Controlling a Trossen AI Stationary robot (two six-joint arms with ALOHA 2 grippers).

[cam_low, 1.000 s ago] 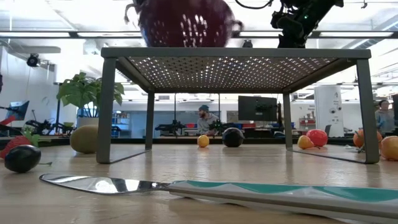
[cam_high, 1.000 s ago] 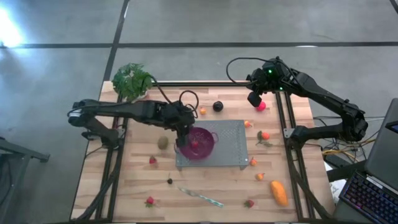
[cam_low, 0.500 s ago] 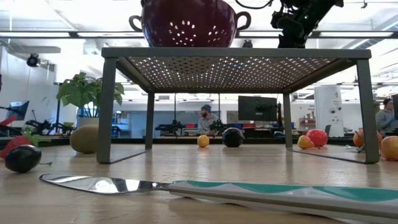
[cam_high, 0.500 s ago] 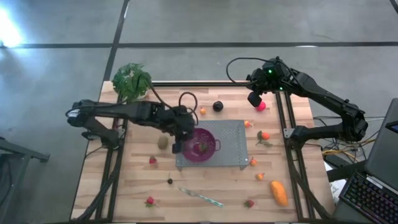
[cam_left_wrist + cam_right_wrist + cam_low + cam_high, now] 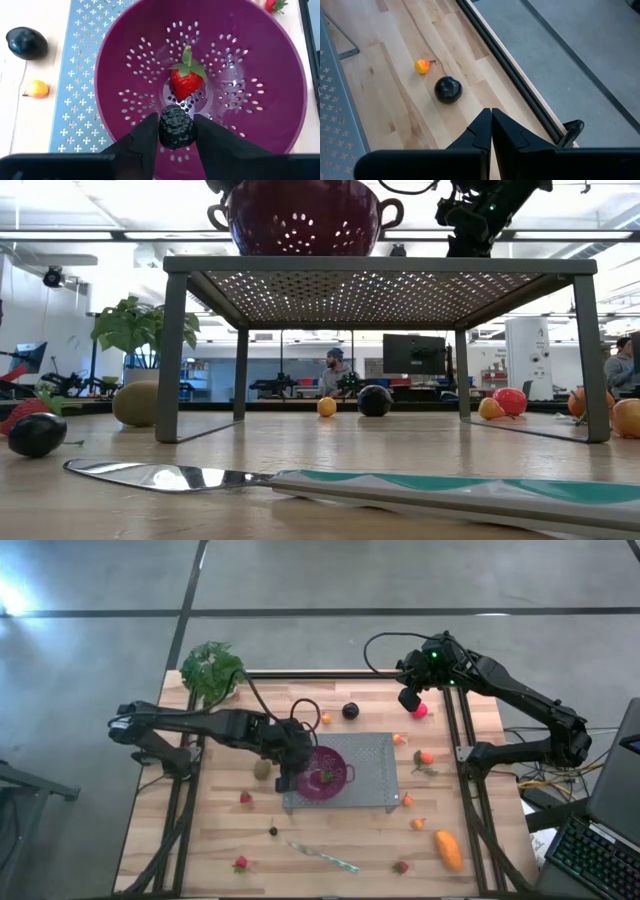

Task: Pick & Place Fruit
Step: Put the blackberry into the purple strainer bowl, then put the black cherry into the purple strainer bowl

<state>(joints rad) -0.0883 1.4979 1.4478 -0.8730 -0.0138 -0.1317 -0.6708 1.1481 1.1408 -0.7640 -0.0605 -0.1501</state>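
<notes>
Left gripper [image 5: 176, 124] over the purple colander [image 5: 131, 55], which stands on the perforated metal rack [image 5: 80, 75] at mid-table.

**Change.** A second ago the colander showed blurred and off-square in the low view. It now sits steady on the rack, and the left arm has drawn slightly toward the near edge. The jaws stand narrow, pinching a dark blackberry [image 5: 176, 134] just above the bowl's left side. The grip looks to be easing, though the wrist view cannot confirm a release.

**Meaning.** One strawberry [image 5: 186, 82] already lies in the bowl. The blackberry appears about to join it, so the task is at an early stage.

**Surroundings.**
- The right gripper [image 5: 408, 700], jaws fully closed and empty, hangs at the far right corner beside a pink ball [image 5: 421, 711].
- A plum [image 5: 26, 43] and a small orange piece [image 5: 37, 88] lie beyond the rack.
- A kiwi [image 5: 262, 769] lies close beside the left arm.
- More strawberries and an oblong orange fruit [image 5: 448, 850] are scattered toward the near edge.

**Obstacles.** A knife [image 5: 300, 480] lies near the front, and a leafy plant [image 5: 212, 668] occupies the far left corner. Neither blocks the drop.
</notes>
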